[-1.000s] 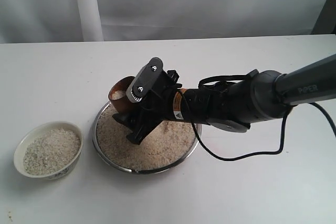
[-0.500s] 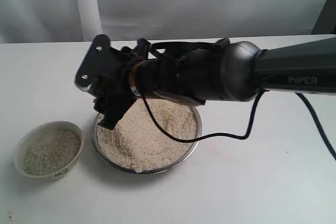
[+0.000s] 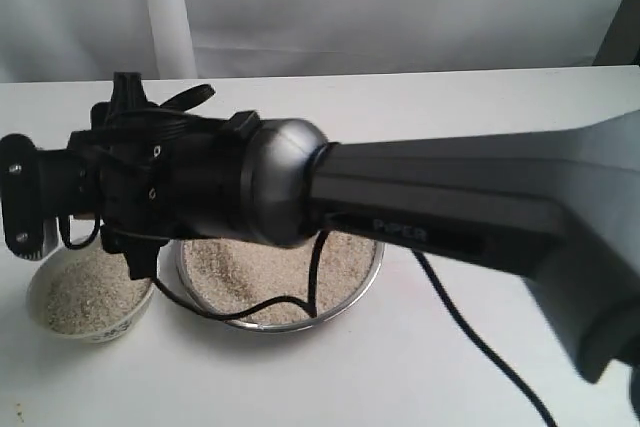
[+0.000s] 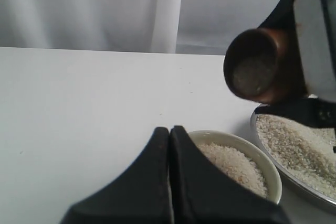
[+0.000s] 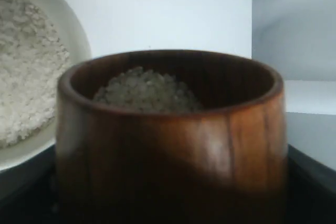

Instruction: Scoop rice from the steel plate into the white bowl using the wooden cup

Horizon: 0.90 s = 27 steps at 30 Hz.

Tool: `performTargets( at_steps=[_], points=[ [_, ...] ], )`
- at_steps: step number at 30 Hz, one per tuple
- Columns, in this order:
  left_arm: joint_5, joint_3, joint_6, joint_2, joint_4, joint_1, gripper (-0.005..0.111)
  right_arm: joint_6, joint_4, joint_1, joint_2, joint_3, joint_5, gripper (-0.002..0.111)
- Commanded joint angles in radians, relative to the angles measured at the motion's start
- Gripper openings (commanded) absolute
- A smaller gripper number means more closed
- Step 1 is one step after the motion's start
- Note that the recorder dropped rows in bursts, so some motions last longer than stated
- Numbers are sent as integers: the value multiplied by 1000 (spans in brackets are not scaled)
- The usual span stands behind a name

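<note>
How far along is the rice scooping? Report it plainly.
Done: the white bowl holds a good layer of rice. In hand: the wooden cup, loaded with rice, is held aloft near the bowl, not yet emptied. Left: tip it in; the steel plate holds plenty more.

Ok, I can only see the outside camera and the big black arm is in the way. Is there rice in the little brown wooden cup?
Observer: Yes. The right wrist view shows the small reddish-brown wooden cup holding a heap of off-white rice.
Operator: Is it spilling out?
Observer: Not that I can see. In the left wrist view the cup hangs in the air, tipped with its mouth toward that camera, and no grains are falling.
Operator: What about the other gripper?
Observer: The left gripper is shut and empty, close to the small round cream-white bowl.
</note>
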Motion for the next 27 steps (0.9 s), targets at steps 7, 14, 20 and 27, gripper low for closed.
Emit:
performTargets(
  at_steps=[7,14,20,27],
  points=[
    [-6,-3,-6,-3,-5,-4,0,-21,-287,48,87,-17,86,0],
    [-6,-3,-4,-3,-5,-4,0,-18,-485,85,123,-17,103,0],
    [-6,-3,-4,-3,-5,-4,0,-18,-605,105,157,-17,161,0],
    [-6,-3,-6,-3,-5,-4,0,-18,-666,111,163,-17,186,0]
  ],
)
